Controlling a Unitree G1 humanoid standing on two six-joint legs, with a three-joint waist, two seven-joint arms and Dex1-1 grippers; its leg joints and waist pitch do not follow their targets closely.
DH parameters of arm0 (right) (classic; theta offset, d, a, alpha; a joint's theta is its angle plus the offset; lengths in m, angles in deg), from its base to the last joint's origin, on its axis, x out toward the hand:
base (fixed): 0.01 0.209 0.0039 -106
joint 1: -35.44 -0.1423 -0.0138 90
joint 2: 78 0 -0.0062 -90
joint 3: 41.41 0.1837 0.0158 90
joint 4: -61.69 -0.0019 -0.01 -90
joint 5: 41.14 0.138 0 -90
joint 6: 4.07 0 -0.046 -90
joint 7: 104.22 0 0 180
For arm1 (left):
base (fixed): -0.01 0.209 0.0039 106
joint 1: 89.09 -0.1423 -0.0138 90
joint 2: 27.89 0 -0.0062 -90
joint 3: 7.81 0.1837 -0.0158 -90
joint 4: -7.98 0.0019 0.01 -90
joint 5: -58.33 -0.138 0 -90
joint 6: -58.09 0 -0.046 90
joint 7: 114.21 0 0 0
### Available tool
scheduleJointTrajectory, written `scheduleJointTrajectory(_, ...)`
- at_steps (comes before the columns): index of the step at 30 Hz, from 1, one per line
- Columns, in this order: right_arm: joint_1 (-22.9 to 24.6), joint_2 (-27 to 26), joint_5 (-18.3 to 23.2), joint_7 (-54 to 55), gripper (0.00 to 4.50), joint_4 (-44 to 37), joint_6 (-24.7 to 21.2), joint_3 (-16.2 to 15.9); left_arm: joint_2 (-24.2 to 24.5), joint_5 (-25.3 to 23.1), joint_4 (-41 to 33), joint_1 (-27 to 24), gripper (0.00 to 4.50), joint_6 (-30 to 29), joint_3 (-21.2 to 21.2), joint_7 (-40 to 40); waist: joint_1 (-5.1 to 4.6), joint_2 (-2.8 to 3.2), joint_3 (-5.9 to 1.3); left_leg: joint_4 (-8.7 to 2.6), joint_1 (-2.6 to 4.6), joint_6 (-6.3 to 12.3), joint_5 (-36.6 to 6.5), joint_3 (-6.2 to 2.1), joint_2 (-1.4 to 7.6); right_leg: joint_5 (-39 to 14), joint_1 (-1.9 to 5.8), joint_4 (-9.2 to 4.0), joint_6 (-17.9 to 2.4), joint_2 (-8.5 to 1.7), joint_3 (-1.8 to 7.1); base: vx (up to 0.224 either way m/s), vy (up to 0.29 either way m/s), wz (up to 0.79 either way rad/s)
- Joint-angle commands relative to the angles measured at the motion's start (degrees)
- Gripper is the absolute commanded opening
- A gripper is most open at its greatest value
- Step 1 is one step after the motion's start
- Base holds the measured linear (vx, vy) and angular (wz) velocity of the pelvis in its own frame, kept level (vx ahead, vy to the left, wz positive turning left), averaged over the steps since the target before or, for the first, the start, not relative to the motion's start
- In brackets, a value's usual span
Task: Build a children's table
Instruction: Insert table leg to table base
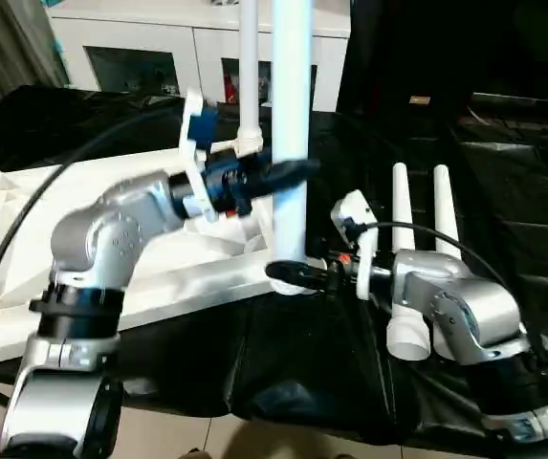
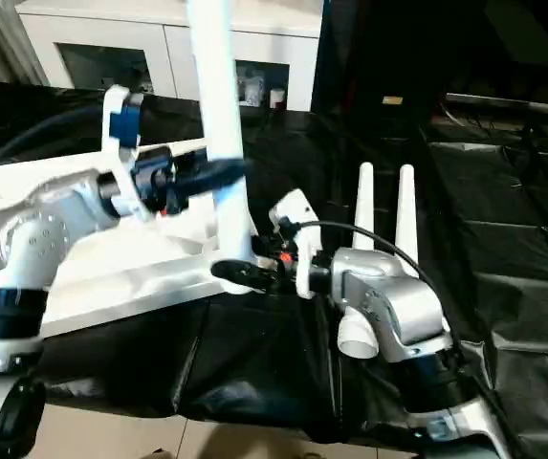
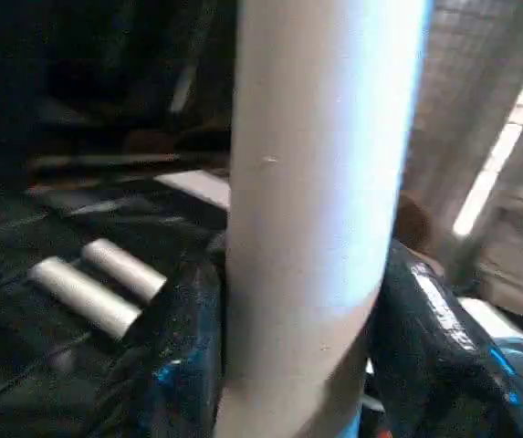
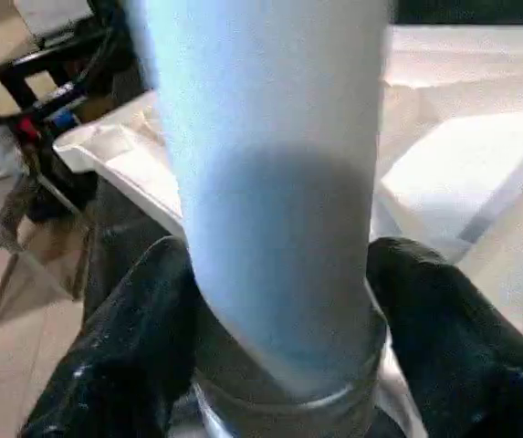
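At the near corner socket of the upturned white table top [image 1: 25, 249], an upright white leg [image 1: 291, 124] stood, left pincer [image 1: 288, 173] clasping its middle, right pincer [image 1: 288, 274] gripping its base, two spare legs [image 1: 423, 220] lay on the black-draped bench [image 1: 522, 210].

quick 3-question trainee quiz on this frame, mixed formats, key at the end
1. True or false: the upright leg stands at the near corner of the table top.
2. How many loose legs lie on the black cloth past the right arm?
   A) one B) two C) four
3. Fill in: the left claw has its fingers on either side of the upright leg higher up, and the right claw sits at the leg's ____.

Key
1. True. A second leg also stands upright behind it.
2. B, two, side by side.
3. Base, by the corner socket.
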Motion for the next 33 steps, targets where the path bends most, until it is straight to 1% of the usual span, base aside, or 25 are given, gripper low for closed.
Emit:
scheduleJointTrajectory(1,-2.09,-0.17,3.11,-0.22,3.57,-1.82,-2.65,2.57,0.68,-0.26,0.46,1.17,1.87,-1.15,-0.34,0.64,0.17,0.22,-4.41,-3.24,-0.14,1.13,-3.06,0.08,0.21,-2.74,4.33,-3.57,-11.87,-3.18,2.29,0.0,0.0,0.0)
scheduleJointTrajectory(3,-2.53,-0.22,3.89,-0.09,3.63,-1.94,-3.6,3.3,0.6,-0.11,0.56,1.24,1.85,-1.25,-0.45,0.75,0.29,0.29,-4.48,-3.2,-0.04,1.07,-2.78,0.09,0.32,-1.82,4.23,-3.52,-12.21,-3.24,2.32,0.0,0.0,0.0)
scheduleJointTrajectory(4,-3.08,-0.51,4.68,0.63,3.68,-1.71,-5.05,4.25,0.46,0.0,0.95,1.43,1.85,-1.39,-0.7,1.07,0.24,0.28,-4.51,-3.22,-0.15,1.0,-2.41,0.05,0.25,-0.93,4.34,-3.36,-12.54,-3.13,2.27,0.0,0.0,0.0)
scheduleJointTrajectory(5,-3.55,-0.6,5.48,0.87,3.7,-1.52,-6.21,4.99,0.43,-0.01,1.31,1.6,1.85,-1.32,-0.77,1.15,0.3,0.31,-4.6,-3.16,-0.1,0.99,-2.17,0.07,0.24,-0.33,4.35,-3.33,-12.69,-3.17,2.28,0.0,0.0,0.0)
scheduleJointTrajectory(6,-4.13,-0.59,6.39,0.93,3.71,-1.31,-7.52,5.73,0.36,0.07,1.82,1.89,1.85,-1.29,-0.88,1.27,0.28,0.27,-4.54,-3.2,-0.14,1.06,-2.01,0.08,0.17,0.18,4.36,-3.32,-12.85,-3.09,2.25,0.0,0.0,0.0)
scheduleJointTrajectory(7,-4.21,-0.36,6.52,0.64,3.71,-1.34,-7.84,5.65,0.25,0.28,1.99,1.97,1.85,-1.41,-1.05,1.4,0.36,0.33,-4.59,-3.12,-0.06,1.11,-2.2,0.11,0.14,0.31,4.34,-3.32,-12.96,-3.13,2.28,0.0,0.0,0.0)
scheduleJointTrajectory(10,-4.14,0.61,6.57,-0.4,3.71,-1.73,-8.57,4.92,0.15,0.6,2.1,2.07,1.85,-1.56,-1.2,1.34,0.42,0.17,-4.61,-3.14,-0.22,0.78,-2.09,0.08,0.15,0.19,4.57,-3.31,-12.84,-3.24,2.27,0.0,0.0,0.0)
scheduleJointTrajectory(11,-4.12,1.36,6.78,-0.73,3.71,-2.03,-9.62,4.27,0.14,0.57,2.23,2.18,1.85,-1.65,-1.19,1.47,0.44,0.21,-4.53,-3.18,-0.25,0.7,-2.14,0.07,0.16,-0.12,4.55,-3.38,-12.71,-3.24,2.26,0.0,0.0,0.0)
scheduleJointTrajectory(13,-4.13,1.64,7.07,-0.67,3.71,-2.18,-10.25,4.01,0.13,0.64,2.3,2.26,1.85,-1.76,-1.23,1.52,0.45,0.2,-4.53,-3.17,-0.22,0.62,-2.4,0.07,0.16,-0.72,4.55,-3.44,-12.57,-3.25,2.25,0.0,0.0,0.0)
scheduleJointTrajectory(14,-4.14,1.8,6.97,-0.49,3.71,-2.33,-10.62,3.69,0.09,0.71,2.35,2.32,1.85,-1.85,-1.31,1.57,0.46,0.31,-4.53,-3.17,-0.24,0.55,-2.51,0.07,0.17,-1.17,4.56,-3.46,-12.46,-3.32,2.27,0.0,0.0,0.0)
scheduleJointTrajectory(15,-4.22,1.64,6.17,0.19,3.71,-2.33,-10.56,3.05,0.13,0.53,2.31,2.41,1.85,-1.77,-1.19,1.55,0.46,0.23,-4.53,-3.16,-0.25,0.48,-2.48,0.08,0.15,-1.39,4.55,-3.51,-12.34,-3.3,2.26,0.0,0.0,0.0)
scheduleJointTrajectory(16,-4.32,1.43,5.26,0.95,3.71,-2.22,-9.87,2.72,0.13,0.41,2.3,2.44,1.85,-1.64,-1.06,1.55,0.4,0.24,-4.51,-3.23,-0.31,0.35,-2.43,0.01,0.19,-1.63,4.57,-3.48,-12.27,-3.31,2.21,0.0,0.0,0.0)
scheduleJointTrajectory(17,-4.32,1.43,5.26,0.95,3.71,-2.22,-9.87,2.72,0.13,0.41,2.3,2.44,1.85,-1.64,-1.06,1.55,0.38,0.23,-4.55,-3.2,-0.33,0.23,-2.08,-0.01,0.19,-1.36,4.57,-3.42,-12.2,-3.31,2.21,0.0,0.0,0.0)
scheduleJointTrajectory(18,-4.53,0.87,4.39,2.04,3.71,-1.77,-9.2,2.52,0.13,0.18,2.16,2.39,1.85,-1.33,-0.82,1.58,0.34,0.31,-4.52,-3.18,-0.24,0.06,-2.4,0.05,0.18,-1.58,4.44,-3.5,-12.22,-3.34,2.23,0.0,0.0,0.0)
scheduleJointTrajectory(20,-4.62,-0.24,2.44,3.92,3.71,-1.26,-7.03,1.66,0.07,-1.15,1.15,1.92,1.85,0.57,0.29,1.48,0.32,0.34,-4.54,-3.19,-0.19,-0.11,-2.53,0.06,0.19,-1.69,4.38,-3.51,-12.19,-3.35,2.25,0.0,0.0,0.0)
scheduleJointTrajectory(21,-4.59,-0.32,2.36,3.99,3.71,-1.25,-6.91,1.6,0.07,-1.33,1.09,1.88,1.85,0.75,0.41,1.55,0.28,0.35,-4.51,-3.24,-0.18,-0.22,-2.65,0.05,0.25,-1.71,4.35,-3.5,-12.14,-3.32,2.25,0.0,0.0,0.0)
scheduleJointTrajectory(22,-4.25,-0.88,1.55,4.52,3.71,-1.42,-5.68,1.02,-0.08,-2.79,0.52,1.52,1.85,2.34,1.28,2.03,0.3,0.27,-4.53,-3.26,-0.14,-0.18,-2.75,0.04,0.28,-1.69,4.37,-3.56,-12.09,-3.32,2.25,0.0,0.0,0.0)
scheduleJointTrajectory(23,-4.06,-1.25,1.22,5.02,3.71,-1.52,-5.3,0.84,-0.47,-3.22,0.31,1.4,1.85,2.82,1.32,2.83,0.26,0.32,-4.49,-3.29,-0.21,-0.28,-2.81,0.01,0.3,-1.53,4.42,-3.47,-11.93,-3.34,2.26,0.0,0.0,0.0)
scheduleJointTrajectory(26,-3.65,-1.9,-0.48,6.88,3.71,-1.34,-3.37,0.15,-0.96,-4.06,-0.68,0.86,1.85,3.92,1.95,3.33,0.3,0.32,-4.51,-3.27,-0.18,-0.4,-2.51,0.02,0.33,-1.03,4.34,-3.46,-11.79,-3.38,2.3,0.0,0.0,0.0)
scheduleJointTrajectory(29,-3.36,-2.37,-1.98,8.14,3.71,-0.78,-1.13,-0.49,-1.02,-4.5,-1.54,0.41,1.85,4.78,2.46,3.1,0.29,0.35,-4.45,-3.35,-0.24,-0.57,-2.76,-0.01,0.32,-1.13,4.43,-3.4,-11.71,-3.36,2.31,0.0,0.0,0.0)
scheduleJointTrajectory(30,-3.35,-2.37,-1.99,8.15,3.71,-0.77,-1.11,-0.5,-1.02,-4.5,-1.55,0.41,1.85,4.79,2.46,3.1,0.25,0.38,-4.43,-3.33,-0.28,-0.65,-2.84,-0.02,0.35,-1.19,4.36,-3.38,-11.66,-3.38,2.29,0.0,0.0,0.0)
scheduleJointTrajectory(31,-3.25,-2.66,-2.4,8.4,3.53,-0.56,-0.58,-0.56,-1.02,-4.64,-1.65,0.39,1.85,5.21,2.58,2.93,0.18,0.28,-4.4,-3.32,-0.22,-0.62,-3.3,0.07,0.22,-1.76,4.4,-3.49,-11.5,-3.3,2.32,0.0,0.0,0.0)
scheduleJointTrajectory(32,-3.24,-2.69,-2.39,8.39,3.53,-0.52,-0.63,-0.61,-0.91,-4.82,-1.65,0.42,1.85,5.45,2.75,2.77,0.17,0.3,-4.42,-3.3,-0.23,-0.59,-3.24,0.06,0.2,-1.78,4.4,-3.49,-11.46,-3.3,2.34,0.0,0.0,0.0)
scheduleJointTrajectory(33,-3.22,-2.72,-2.41,8.4,3.43,-0.49,-0.58,-0.66,-0.85,-4.96,-1.65,0.44,1.85,5.65,2.87,2.68,0.16,0.33,-4.41,-3.34,-0.2,-0.49,-3.31,0.04,0.22,-1.88,4.39,-3.52,-11.4,-3.27,2.32,0.0,0.0,0.0)
